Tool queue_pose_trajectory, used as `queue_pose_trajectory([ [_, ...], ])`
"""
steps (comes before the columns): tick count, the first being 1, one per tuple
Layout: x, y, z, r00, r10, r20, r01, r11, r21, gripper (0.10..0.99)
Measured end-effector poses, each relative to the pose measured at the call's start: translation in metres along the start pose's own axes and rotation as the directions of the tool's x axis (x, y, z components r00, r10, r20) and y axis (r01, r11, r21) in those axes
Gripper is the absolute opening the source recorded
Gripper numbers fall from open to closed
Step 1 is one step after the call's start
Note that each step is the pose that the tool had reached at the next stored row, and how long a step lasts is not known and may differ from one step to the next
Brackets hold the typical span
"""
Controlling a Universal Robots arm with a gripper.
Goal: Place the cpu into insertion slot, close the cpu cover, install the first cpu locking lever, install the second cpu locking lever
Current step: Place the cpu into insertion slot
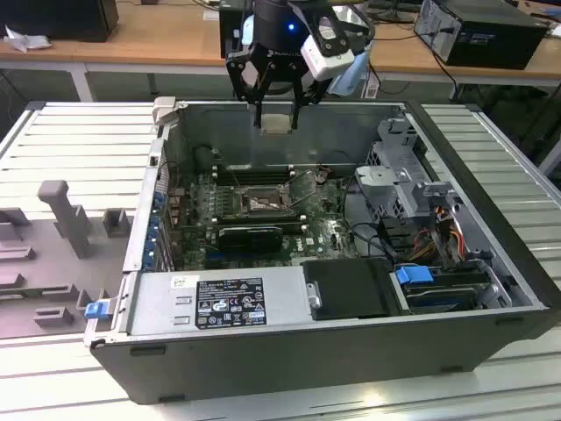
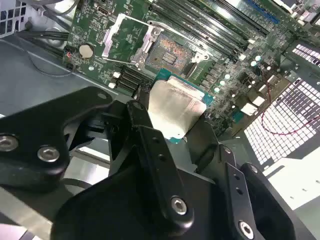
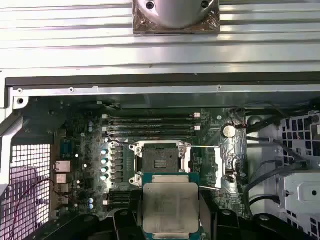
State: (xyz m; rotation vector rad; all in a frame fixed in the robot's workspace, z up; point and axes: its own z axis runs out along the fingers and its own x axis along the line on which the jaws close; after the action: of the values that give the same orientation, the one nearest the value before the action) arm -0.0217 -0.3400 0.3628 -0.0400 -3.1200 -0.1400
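I have the gripper (image 1: 276, 117) closed on the cpu (image 1: 276, 124), its fingers pinching two opposite edges. The chip hangs over the open computer case (image 1: 351, 360), well above the board. In the exterior view the insertion slot (image 1: 261, 203) lies at six o'clock from the chip, apart from it and bare. In the second wrist view the cpu cover (image 2: 107, 39) stands swung open beside the socket. I judge the chip light, stiff and thin, with a metal lid smooth enough to slip and a delicate underside. The edges are the right place to hold it, as now. A skewed grip could, I think, bend the socket's contacts.
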Motion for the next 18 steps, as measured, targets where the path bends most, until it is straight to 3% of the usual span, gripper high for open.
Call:
queue_pose_trajectory([
  [2,0.0000,0.0000,0.0000,0.9995,0.030,0.0027,-0.030,0.9995,-0.001,0.541],
  [18,0.0000,0.0000,0.0000,0.9955,0.095,0.0085,-0.095,0.9955,-0.002,0.541],
])
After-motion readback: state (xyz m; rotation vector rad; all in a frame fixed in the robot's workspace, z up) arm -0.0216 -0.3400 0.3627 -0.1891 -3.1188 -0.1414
